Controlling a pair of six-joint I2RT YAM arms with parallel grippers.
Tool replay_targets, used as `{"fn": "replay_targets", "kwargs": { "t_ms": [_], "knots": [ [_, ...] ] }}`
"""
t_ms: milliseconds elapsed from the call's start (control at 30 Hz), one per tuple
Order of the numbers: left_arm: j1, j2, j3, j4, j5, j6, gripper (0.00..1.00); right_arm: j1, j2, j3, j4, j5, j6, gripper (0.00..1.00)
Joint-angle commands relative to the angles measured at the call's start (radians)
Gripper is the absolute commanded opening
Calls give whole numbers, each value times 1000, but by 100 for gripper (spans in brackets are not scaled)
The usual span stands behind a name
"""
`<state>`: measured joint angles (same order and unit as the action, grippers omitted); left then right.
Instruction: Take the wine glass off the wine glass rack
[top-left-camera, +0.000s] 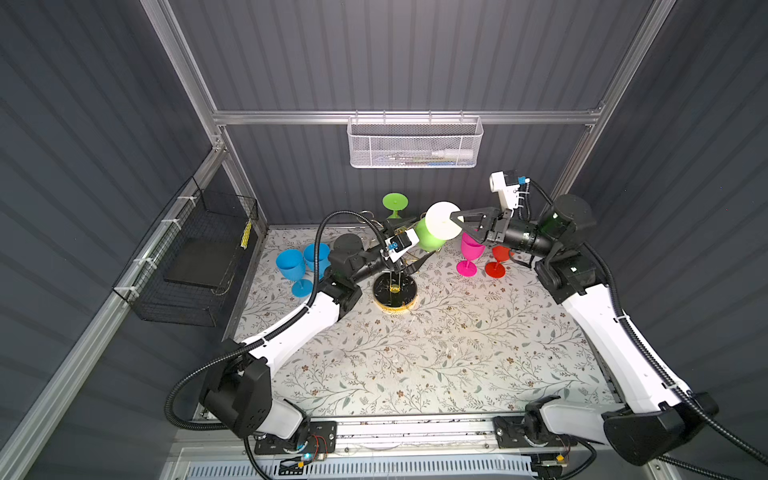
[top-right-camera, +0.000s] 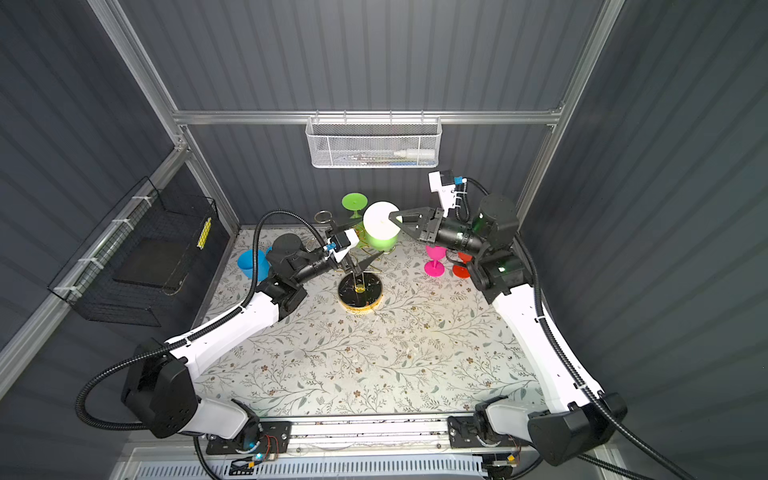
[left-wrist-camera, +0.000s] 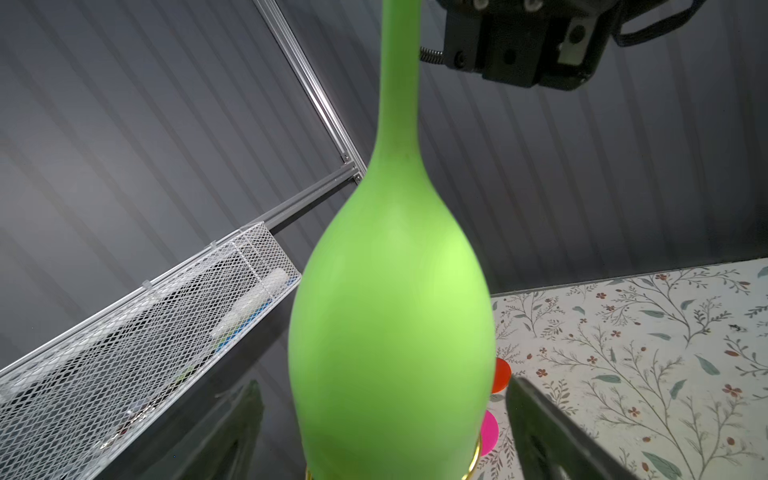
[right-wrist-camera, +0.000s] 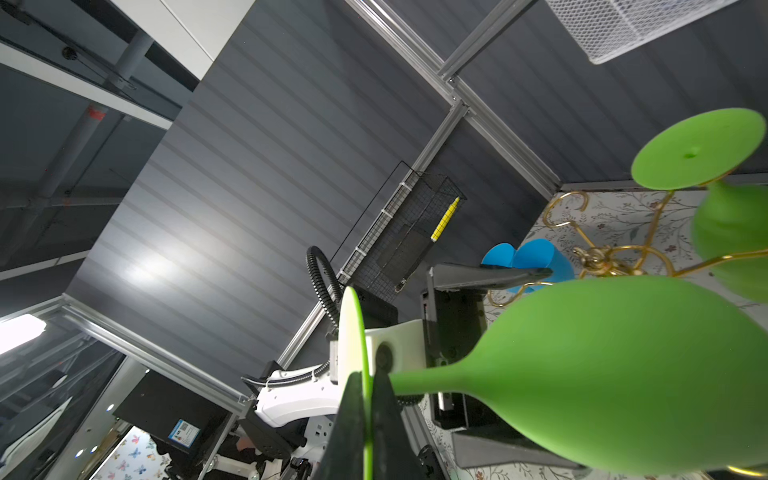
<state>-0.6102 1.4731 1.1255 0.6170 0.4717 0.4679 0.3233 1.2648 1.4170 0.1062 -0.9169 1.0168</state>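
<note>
A green wine glass hangs upside down above the wine glass rack, a gold wire stand on a round black base. My right gripper is shut on the edge of the glass's round foot. My left gripper is open, one finger on each side of the bowl without touching it. A gold wire curve shows at the bowl's wide end. A second green glass hangs on the rack's gold arms behind.
Two blue glasses stand left of the rack. A pink glass and a red one stand to the right, under my right arm. A white mesh basket hangs on the back wall, a black wire basket on the left wall.
</note>
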Motion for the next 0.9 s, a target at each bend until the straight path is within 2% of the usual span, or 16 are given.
{"fn": "replay_targets", "kwargs": {
  "t_ms": [0,300,533,733,800,867],
  "knots": [
    [-8,14,33,50,-14,3,93,9,-22,-20,118,-39,72,0],
    [-8,40,54,97,-31,-25,94,22,-30,-62,178,-57,134,0],
    [-8,32,40,85,-17,-23,82,25,-42,-70,171,-56,133,0],
    [-8,-5,22,42,-27,0,78,25,-37,-70,164,-60,134,1],
    [-8,-18,16,23,-31,4,78,25,-36,-73,163,-58,133,8],
    [-7,-35,18,-15,-40,12,78,22,-38,-78,161,-50,128,24]
  ]
}}
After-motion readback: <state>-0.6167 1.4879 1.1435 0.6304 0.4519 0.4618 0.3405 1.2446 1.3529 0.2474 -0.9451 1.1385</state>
